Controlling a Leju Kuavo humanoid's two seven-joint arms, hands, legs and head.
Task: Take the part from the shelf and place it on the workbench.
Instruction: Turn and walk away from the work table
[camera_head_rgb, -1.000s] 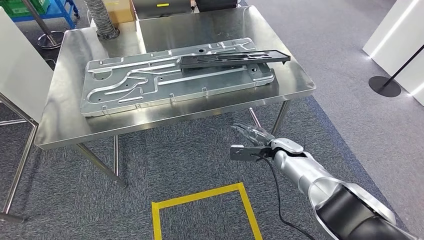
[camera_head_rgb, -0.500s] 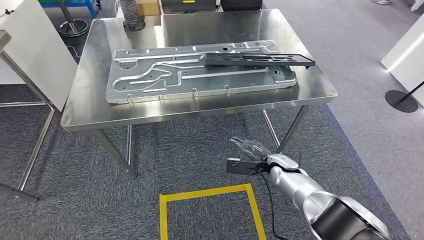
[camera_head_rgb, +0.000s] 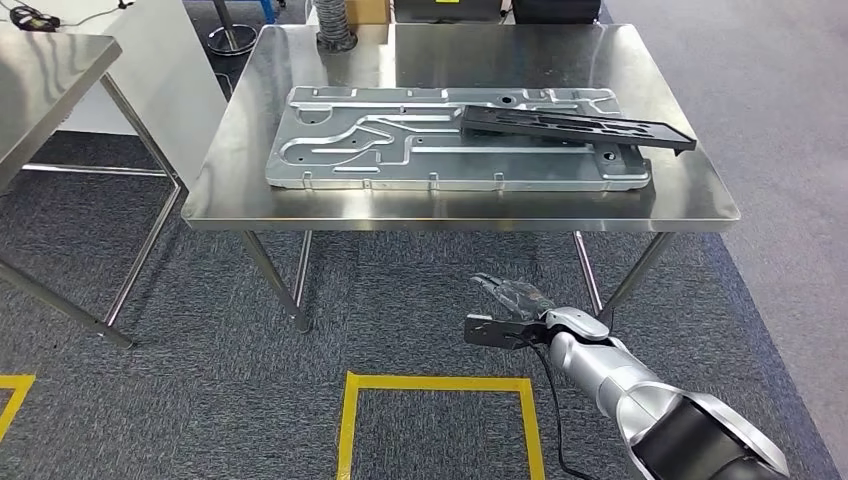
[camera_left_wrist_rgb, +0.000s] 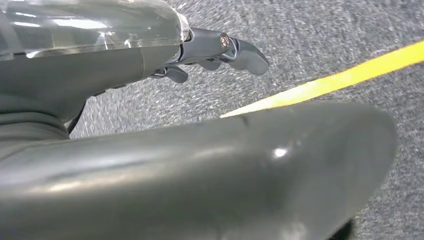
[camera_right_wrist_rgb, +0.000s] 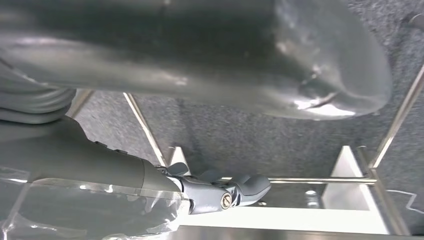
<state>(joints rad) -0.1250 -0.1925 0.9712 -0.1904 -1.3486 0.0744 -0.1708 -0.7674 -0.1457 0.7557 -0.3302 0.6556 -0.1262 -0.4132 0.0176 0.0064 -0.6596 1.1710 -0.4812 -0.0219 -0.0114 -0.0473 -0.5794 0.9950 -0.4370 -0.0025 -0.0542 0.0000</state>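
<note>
A long black part (camera_head_rgb: 580, 127) lies across the right end of a large stamped silver plate (camera_head_rgb: 400, 150) on the steel workbench (camera_head_rgb: 450, 212); its right tip sticks out past the plate. My right hand (camera_head_rgb: 510, 312) hangs below and in front of the bench's front edge, fingers spread, holding nothing. In the right wrist view that hand (camera_right_wrist_rgb: 150, 185) faces the bench's legs and crossbar. My left hand (camera_left_wrist_rgb: 150, 60) hangs over grey carpet with its fingers (camera_left_wrist_rgb: 235, 50) stretched out and nothing in it.
A second steel table (camera_head_rgb: 50, 70) stands at the left, with a white panel (camera_head_rgb: 160, 60) beside it. A yellow tape square (camera_head_rgb: 440, 383) marks the carpet before the bench. A ribbed hose (camera_head_rgb: 335, 25) stands at the bench's back edge.
The whole picture has shifted: the camera turned, so the bench now sits squarer and further right. My right hand stays low in front of the bench, still empty.
</note>
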